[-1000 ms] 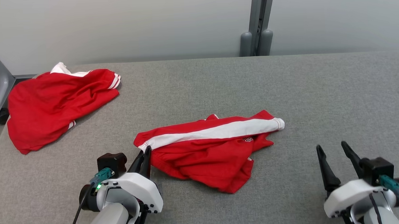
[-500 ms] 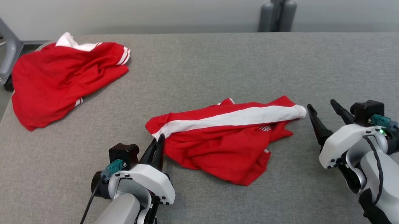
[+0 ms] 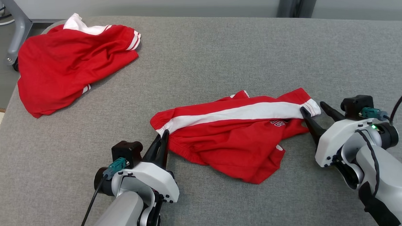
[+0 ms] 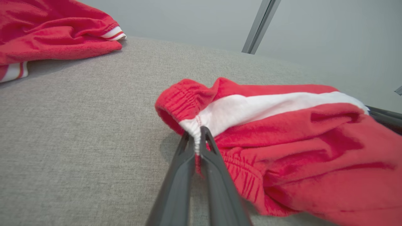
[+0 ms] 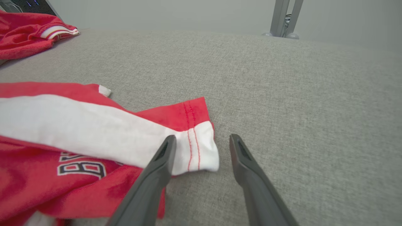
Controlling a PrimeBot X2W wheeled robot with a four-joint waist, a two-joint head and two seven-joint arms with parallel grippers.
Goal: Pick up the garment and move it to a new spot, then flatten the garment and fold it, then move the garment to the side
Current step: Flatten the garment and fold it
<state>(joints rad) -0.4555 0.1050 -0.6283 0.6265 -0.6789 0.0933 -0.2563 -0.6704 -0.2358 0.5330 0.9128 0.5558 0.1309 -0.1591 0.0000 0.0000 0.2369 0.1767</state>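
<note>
A crumpled pair of red shorts with a white side stripe lies in the middle of the grey fabric-covered table, not yet flattened or folded; the task appears to be past its first grasp. The left gripper, low over the table, pinches the elastic waistband. The right gripper, fingers spread, straddles the stripe's hem corner.
</note>
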